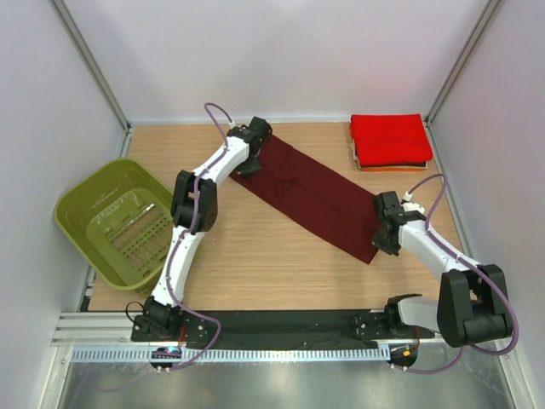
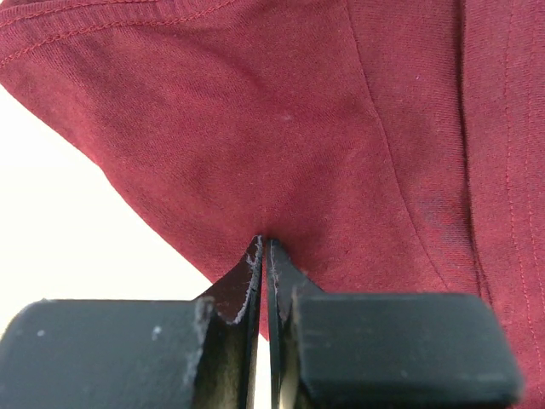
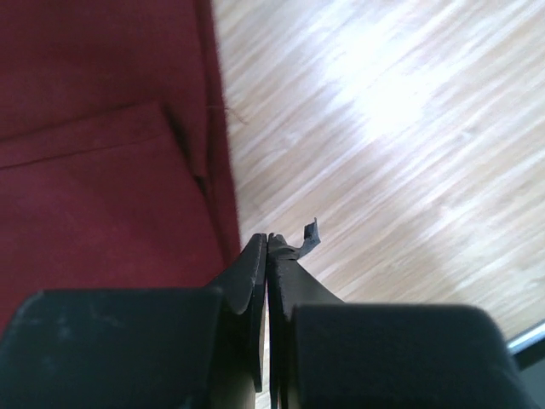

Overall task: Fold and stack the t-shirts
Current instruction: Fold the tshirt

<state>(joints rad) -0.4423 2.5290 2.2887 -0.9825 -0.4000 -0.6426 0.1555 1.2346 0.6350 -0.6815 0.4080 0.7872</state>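
Note:
A dark maroon t-shirt [image 1: 311,196] lies folded into a long strip, running diagonally from back left to front right on the wooden table [image 1: 272,268]. My left gripper [image 1: 249,164] is shut on its back-left end; in the left wrist view the cloth [image 2: 341,128] puckers at the closed tips of the left gripper [image 2: 266,240]. My right gripper [image 1: 383,241] is shut at the strip's front-right end; in the right wrist view the cloth edge [image 3: 94,170] passes beside the closed tips of the right gripper [image 3: 269,236]. A bright red folded t-shirt [image 1: 390,136] tops a stack at the back right.
An olive-green plastic basket [image 1: 115,220] stands at the left edge of the table. Thin orange and dark folded shirts show under the red one at the stack's front edge [image 1: 393,166]. White walls enclose the table on three sides.

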